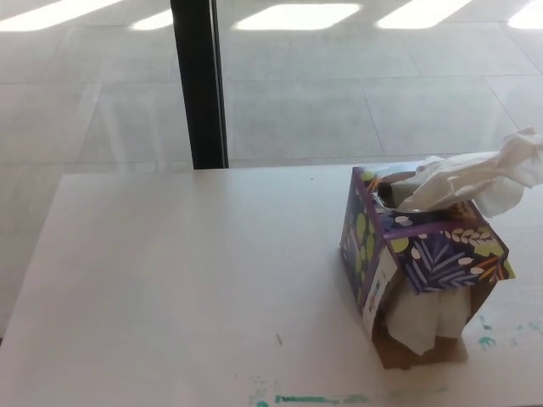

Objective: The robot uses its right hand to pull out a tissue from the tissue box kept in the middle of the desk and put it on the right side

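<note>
A white desk (187,280) is filling most of the frame, its left half lying bare. Behind it, in the upper left, one black post (200,83) is standing upright on a pale tiled floor (356,93) that is catching bright patches of light along the top edge.

On the right side of the frame one tissue box (407,254) is sitting on the desk, purple with a leaf pattern. It is standing turned, one corner pointing toward the lower left, and its long axis is running from the upper left toward the lower right. Its near end is gaping open, with white tissue showing inside and brown card beneath.

One tissue (475,180) is rising out of the top slot and trailing toward the upper right, its far tip reaching the right edge of the frame. It may be more than a single sheet; the folds are too soft to tell.

A few green marks (310,398) are running along the desk's lower edge.

Neither robot hand is showing, so the state of the fingers cannot be told.
</note>
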